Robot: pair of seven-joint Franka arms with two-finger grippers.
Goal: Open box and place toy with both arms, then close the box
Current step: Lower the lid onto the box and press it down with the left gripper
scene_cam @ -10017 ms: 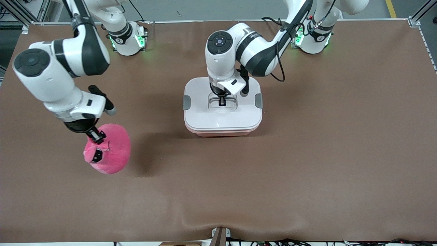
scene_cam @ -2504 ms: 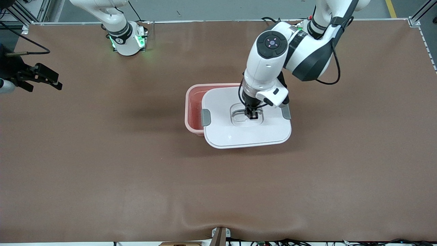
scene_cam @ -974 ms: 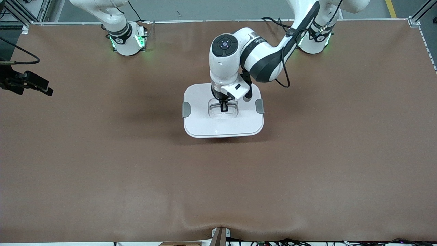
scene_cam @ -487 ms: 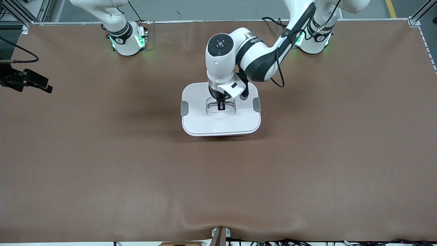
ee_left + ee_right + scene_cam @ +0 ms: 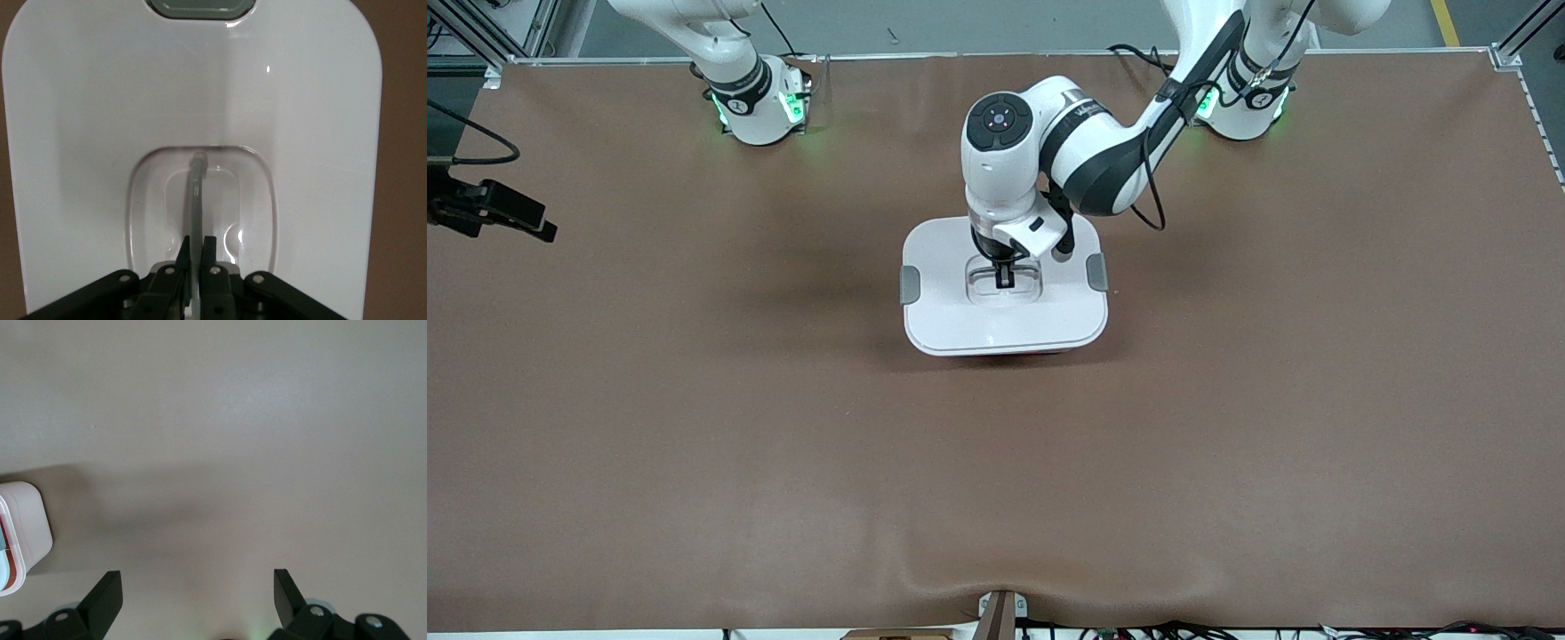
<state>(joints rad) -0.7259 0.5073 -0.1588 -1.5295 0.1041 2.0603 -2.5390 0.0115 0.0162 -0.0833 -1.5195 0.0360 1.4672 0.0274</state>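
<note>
The white lid (image 5: 1005, 324) with grey side clips (image 5: 910, 284) lies over the box, whose pink body shows only as a thin strip (image 5: 1014, 354) under the lid's near edge. My left gripper (image 5: 1003, 277) is shut on the lid's clear handle (image 5: 195, 193) in the recess; the left wrist view shows the lid (image 5: 87, 133) and my left gripper (image 5: 196, 250). My right gripper (image 5: 520, 222) waits open and empty over the right arm's end of the table (image 5: 197, 587). A box corner (image 5: 23, 533) shows in its view. The toy is hidden.
The brown table mat (image 5: 783, 462) spreads around the box, with a ripple at its near edge. The two green-lit arm bases (image 5: 760, 102) stand along the table's edge farthest from the front camera.
My left gripper carried the lid from the left arm's side back over the box, covering the pink inside, and has settled it slightly. My right gripper moved to the table's end.
</note>
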